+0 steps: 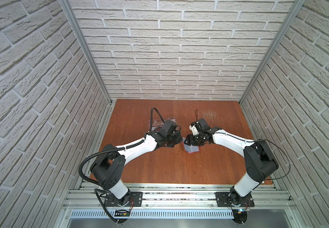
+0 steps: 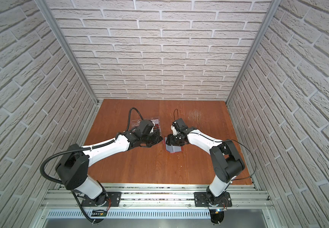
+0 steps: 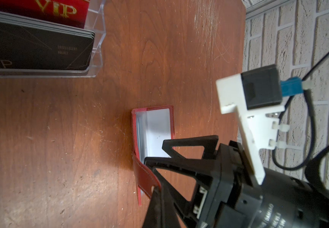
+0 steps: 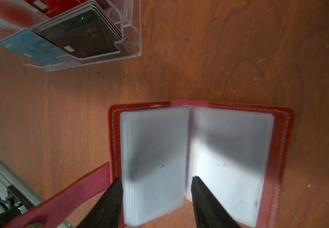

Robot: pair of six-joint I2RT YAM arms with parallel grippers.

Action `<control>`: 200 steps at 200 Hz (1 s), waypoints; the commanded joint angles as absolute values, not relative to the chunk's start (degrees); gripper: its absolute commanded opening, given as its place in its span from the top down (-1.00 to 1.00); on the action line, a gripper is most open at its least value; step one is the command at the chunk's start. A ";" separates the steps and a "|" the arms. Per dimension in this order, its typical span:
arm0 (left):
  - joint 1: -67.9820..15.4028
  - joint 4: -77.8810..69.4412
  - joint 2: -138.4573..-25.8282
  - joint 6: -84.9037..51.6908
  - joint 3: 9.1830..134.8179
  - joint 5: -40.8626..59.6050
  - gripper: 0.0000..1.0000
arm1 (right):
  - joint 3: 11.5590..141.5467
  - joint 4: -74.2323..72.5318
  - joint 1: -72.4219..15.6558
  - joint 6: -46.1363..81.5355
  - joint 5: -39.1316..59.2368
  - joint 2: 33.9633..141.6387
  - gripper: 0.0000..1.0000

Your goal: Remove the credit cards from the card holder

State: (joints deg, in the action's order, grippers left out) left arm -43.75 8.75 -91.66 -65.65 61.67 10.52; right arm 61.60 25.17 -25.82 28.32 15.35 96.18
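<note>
Red holder (image 1: 251, 149) lies open like a booklet near the middle of the wooden table (image 1: 159, 169), between the two arms in both top views. Its grey sleeves (image 4: 155, 148) face up. Those on show look plain grey, and I cannot tell whether any card sits deeper in the stack.

The right gripper (image 4: 155, 178) stands over the holder with its jaws well apart. One finger is against the outer edge of the thicker sleeve stack and the other is at the fold, with nothing pinched.

The left gripper (image 1: 180, 141) is closed tight. The strap (image 3: 144, 175) runs from the holder's edge up to its tip, lifted off the table, so it has the holder by that strap.

Black cards (image 3: 37, 45) stand stacked in an end compartment of a clear tray (image 3: 98, 49). The tray sits near the holder but apart from it, on the left arm's side. A red VIP card (image 3: 60, 9) stands in another compartment, and a teal card (image 4: 31, 47) is in the one beside the black stack.
</note>
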 commanded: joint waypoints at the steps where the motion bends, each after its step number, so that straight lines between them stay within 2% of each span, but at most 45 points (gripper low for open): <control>1: -43.44 6.75 -90.45 -65.65 63.19 9.94 1.00 | 62.97 23.62 -26.78 28.75 15.87 95.82 -0.19; 23: -43.42 6.70 -90.46 -65.64 63.19 10.02 1.00 | 63.19 24.56 -26.89 28.56 14.85 97.22 -0.19; 117: -43.12 6.99 -89.52 -65.57 62.23 9.79 1.00 | 62.62 26.54 -26.07 27.77 11.17 97.04 0.03; 200: -43.02 6.59 -89.60 -65.65 61.44 9.80 1.00 | 60.37 27.95 -23.21 26.17 10.60 93.27 0.05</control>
